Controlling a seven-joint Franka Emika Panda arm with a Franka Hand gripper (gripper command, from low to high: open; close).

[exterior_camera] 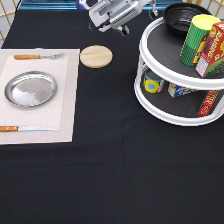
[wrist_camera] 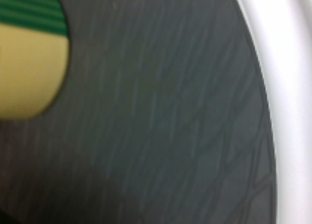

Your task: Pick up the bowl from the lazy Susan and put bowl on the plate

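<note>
1. The counter [exterior_camera: 115,170] is covered in black cloth and carries everything else.
2. The lazy Susan [exterior_camera: 150,97] stands at the exterior view's right, just below and to the right of the fingers. Its dark grey shelf [wrist_camera: 160,125] and white rim [wrist_camera: 295,100] fill the wrist view.
3. A pale placemat [exterior_camera: 67,100] lies at the exterior view's left, well apart from the fingers.
4. The gripper [exterior_camera: 121,26] hangs at the exterior view's top, above the counter, just left of the lazy Susan's upper tier. The fingers are apart, and nothing shows in them.
5. The plate [exterior_camera: 31,89] sits on the placemat, bare, far down-left of the fingers.
6. The bowl [exterior_camera: 184,17] rests on the lazy Susan's upper tier, just to the right of the fingers, not on the plate.
7. A green-and-yellow cylinder [exterior_camera: 199,39] stands beside the bowl, with a red box [exterior_camera: 214,50] touching it; the cylinder's yellow end [wrist_camera: 22,70] shows in the wrist view.
8. A pale wooden disc [exterior_camera: 96,56] lies on the counter, below-left of the fingers.
9. A fork [exterior_camera: 37,56] and a knife [exterior_camera: 27,128] flank the plate.
</note>
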